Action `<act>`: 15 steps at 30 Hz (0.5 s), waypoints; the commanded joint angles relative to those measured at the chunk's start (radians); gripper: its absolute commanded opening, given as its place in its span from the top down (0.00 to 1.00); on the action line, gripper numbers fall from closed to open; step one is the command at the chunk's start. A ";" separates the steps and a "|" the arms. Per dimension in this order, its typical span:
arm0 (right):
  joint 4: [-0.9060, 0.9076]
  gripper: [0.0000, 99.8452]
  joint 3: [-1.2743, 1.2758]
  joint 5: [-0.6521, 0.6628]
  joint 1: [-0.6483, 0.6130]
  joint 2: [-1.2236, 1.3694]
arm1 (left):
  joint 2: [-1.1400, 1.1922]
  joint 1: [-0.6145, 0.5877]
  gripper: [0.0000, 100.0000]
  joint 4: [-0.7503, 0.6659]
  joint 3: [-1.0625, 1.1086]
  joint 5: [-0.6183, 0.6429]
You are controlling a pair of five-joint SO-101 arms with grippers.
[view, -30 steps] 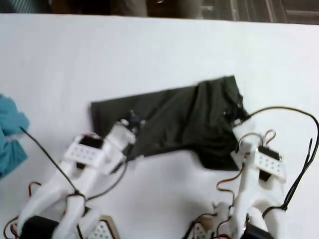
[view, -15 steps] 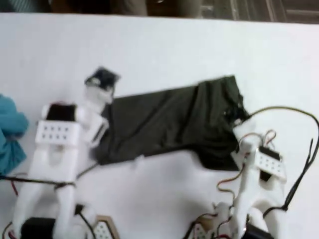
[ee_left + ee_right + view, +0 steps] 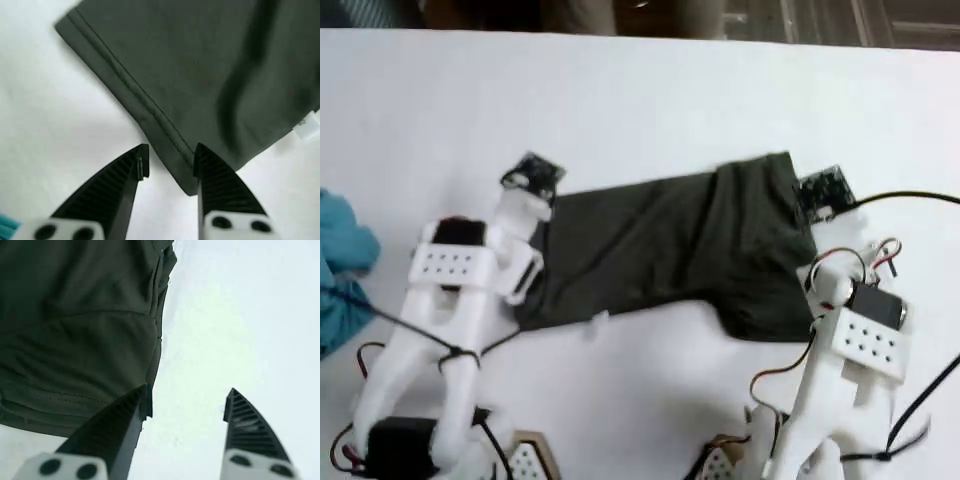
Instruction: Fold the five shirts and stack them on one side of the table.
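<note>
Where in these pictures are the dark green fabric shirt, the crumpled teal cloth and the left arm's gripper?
dark green fabric shirt (image 3: pixel 660 250), high view, middle of its body.
crumpled teal cloth (image 3: pixel 340 250), high view, its bunched middle.
left gripper (image 3: pixel 171 150), left wrist view, midway between its fingertips.

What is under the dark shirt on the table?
The white table shows all around the dark shirt, which lies spread on it. Only a small white tag pokes out from beneath its edges. Anything the cloth itself covers, such as folded layers, cannot be seen.
</note>
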 commanded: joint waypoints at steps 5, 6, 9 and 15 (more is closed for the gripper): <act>0.036 0.76 -0.068 -0.017 -0.028 -0.065 | 0.063 0.005 0.83 -0.040 0.004 0.032; 0.004 0.76 -0.063 -0.017 -0.044 -0.048 | 0.069 0.014 0.83 -0.040 0.005 0.032; -0.108 0.77 -0.009 -0.017 -0.067 0.051 | 0.100 0.054 0.83 -0.051 0.012 0.034; -0.150 0.81 -0.003 -0.011 -0.028 0.277 | 0.226 0.101 0.83 -0.054 0.002 0.058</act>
